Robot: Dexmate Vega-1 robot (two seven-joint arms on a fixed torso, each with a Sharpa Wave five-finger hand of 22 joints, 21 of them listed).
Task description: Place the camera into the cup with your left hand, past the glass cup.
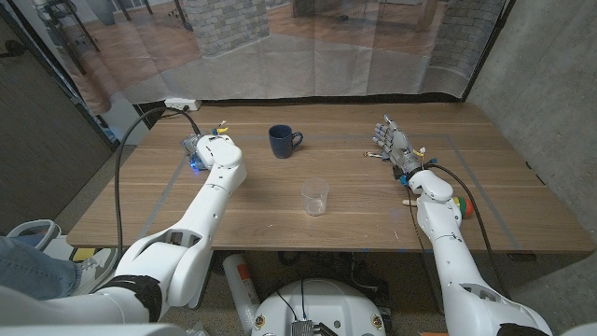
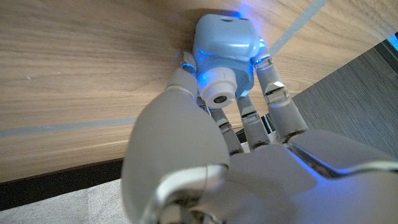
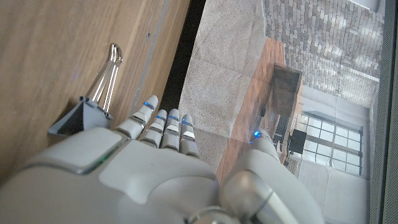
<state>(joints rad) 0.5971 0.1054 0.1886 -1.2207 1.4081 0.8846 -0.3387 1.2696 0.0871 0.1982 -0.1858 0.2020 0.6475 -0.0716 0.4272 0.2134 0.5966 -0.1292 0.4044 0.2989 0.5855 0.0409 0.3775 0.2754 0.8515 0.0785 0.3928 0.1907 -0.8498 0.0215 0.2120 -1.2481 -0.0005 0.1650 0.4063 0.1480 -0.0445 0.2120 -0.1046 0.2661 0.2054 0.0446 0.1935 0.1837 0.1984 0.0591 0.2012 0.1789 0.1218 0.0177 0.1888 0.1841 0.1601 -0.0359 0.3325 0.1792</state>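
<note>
Left hand (image 2: 249,134) at far left of table (image 1: 280,210), fingers (image 2: 277,99) wrapped around small light-blue camera (image 2: 225,53), gripping it; camera against table surface, lens toward wrist; blue glow on it in head view. Dark blue cup (image 1: 283,141) at table centre-rear, handle to robot's right; glass cup (image 1: 315,196) nearer, well apart from it. Right hand (image 1: 390,142) empty, fingers spread and extended, at table's right; binder clip (image 3: 87,109) beside its fingers.

Glass cup (image 1: 315,197) well clear of mug (image 1: 282,141)
</note>
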